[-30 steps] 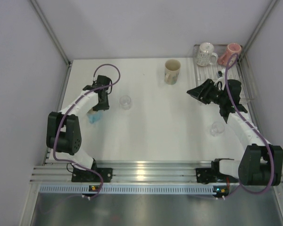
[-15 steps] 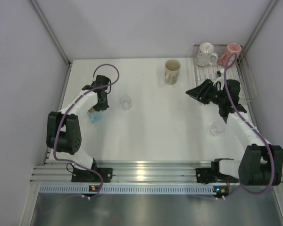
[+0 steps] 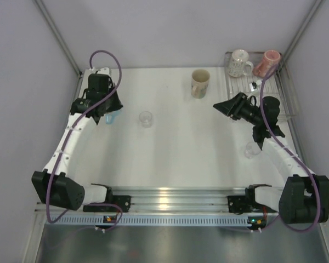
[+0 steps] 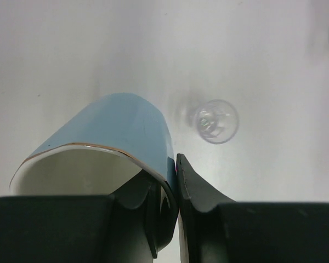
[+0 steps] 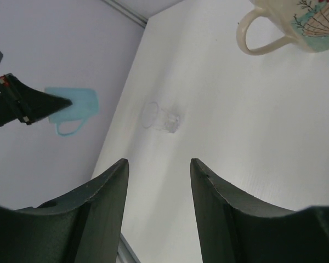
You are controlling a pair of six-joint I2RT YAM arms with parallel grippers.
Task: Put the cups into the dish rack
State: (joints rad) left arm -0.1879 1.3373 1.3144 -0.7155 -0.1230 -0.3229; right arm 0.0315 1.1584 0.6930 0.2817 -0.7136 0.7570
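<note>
Since the earlier frame the left arm has swung up toward the upper left of the top view, taking the light blue mug (image 3: 113,117) with it; the right arm has only nudged left.

The left gripper (image 3: 110,112) is narrow and pinches the mug's wall (image 4: 115,126), one finger inside the rim and one outside, with the mug tipped on its side. A clear glass (image 3: 146,118) stands on the table (image 3: 175,148) just right of it, not touching. The cream mug (image 3: 200,83) is upright at upper centre, on the table outside the rack.

The right gripper (image 3: 222,105) is centre right. Its jaws are apart and hold nothing (image 5: 159,164). A second clear glass (image 3: 252,149) stands below it.

The dish rack (image 3: 236,82) is in the upper right corner. The white patterned mug (image 3: 240,63) and pink mug (image 3: 267,62) sit at its far end.
</note>
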